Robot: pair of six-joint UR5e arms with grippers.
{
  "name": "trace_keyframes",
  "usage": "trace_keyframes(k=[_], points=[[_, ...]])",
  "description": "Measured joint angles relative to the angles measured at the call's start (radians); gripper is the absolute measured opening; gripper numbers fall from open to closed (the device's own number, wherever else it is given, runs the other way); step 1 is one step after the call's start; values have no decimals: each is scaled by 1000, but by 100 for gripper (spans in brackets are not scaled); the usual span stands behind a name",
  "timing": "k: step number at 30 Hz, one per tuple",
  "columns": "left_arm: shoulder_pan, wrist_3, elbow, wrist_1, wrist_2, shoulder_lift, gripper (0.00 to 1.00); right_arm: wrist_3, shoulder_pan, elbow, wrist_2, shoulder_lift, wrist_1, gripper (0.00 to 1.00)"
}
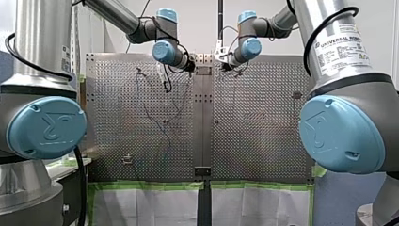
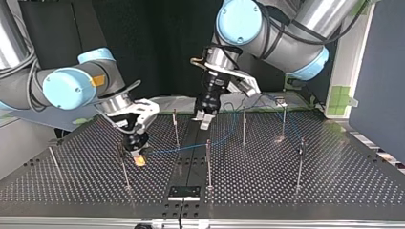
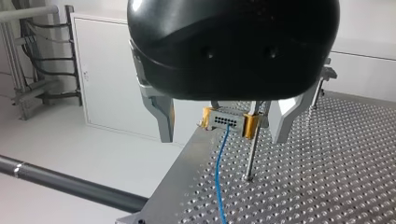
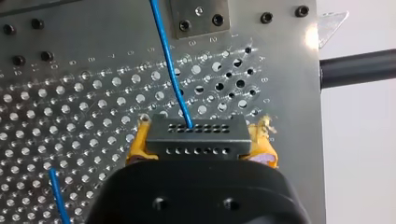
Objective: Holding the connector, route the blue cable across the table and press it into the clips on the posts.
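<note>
The connector (image 4: 196,137), a dark block with two rows of pin holes, is clamped at its short ends between the yellow pads (image 4: 140,148) of my right gripper (image 2: 137,155), which are closed firmly on it. It hangs just above the table (image 2: 334,181), about midway between the edge closest to the top view's camera and the opposite one, and a little to that view's left of the central seam. Gripping the ends leaves the cable face free, so the blue cable (image 4: 170,70) comes out unbent and can be steered by moving the block.

From the connector the cable runs low across the seam towards the top view's right. It passes close by the middle post (image 2: 208,162), then climbs towards the posts nearer the table's opposite edge. Whether it sits in any clip is too small to tell. Holding the connector low and off to one side, I judge, draws this stretch into a line along the posts.

My left gripper (image 2: 203,120) hovers over the seam further back, its metal fingers (image 3: 161,116) spread wide with nothing between them. Its wrist view looks through the gap at the connector and a thin post (image 3: 251,154) just beside it. That open stance probably leaves it ready to press the cable into a clip.
</note>
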Motion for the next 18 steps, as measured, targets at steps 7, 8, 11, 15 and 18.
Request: trace_keyframes(k=[7,8,11,15,18], points=[[-64,19,65,-40,-66,-63,100,-2,-5,20,2,-8,1,0],[-70,20,73,-42,-74,-71,100,-2,-6,21,2,-9,1,0],[-78,22,99,-45,-99,-97,100,-2,-8,23,2,-11,1,0],[-74,24,129,-50,-118,-114,100,-2,-11,24,2,-11,1,0],[-64,24,153,-56,-123,-117,100,-2,-13,24,2,-13,1,0]])
